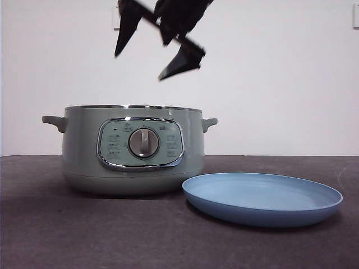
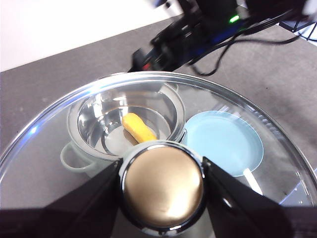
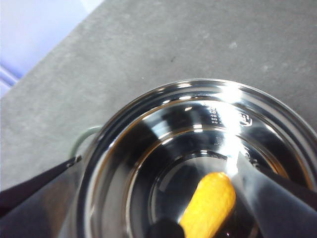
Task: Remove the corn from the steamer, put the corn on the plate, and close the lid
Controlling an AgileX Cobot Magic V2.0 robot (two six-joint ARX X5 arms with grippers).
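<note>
A plain white wall (image 1: 280,73) fills the space behind the right gripper (image 1: 139,66) in the front view. It has no window and no picture. A small pale plate (image 1: 355,15) sits on the wall at the picture's upper right corner, well to the side of this gripper; what it is, I cannot tell. Below the gripper lies a dark grey table (image 1: 45,235) with a matte, slightly speckled surface, and it meets the wall in a straight line. The light is soft and even, with only weak shadows. In the left wrist view a black cable hangs from the right arm above the table.
</note>
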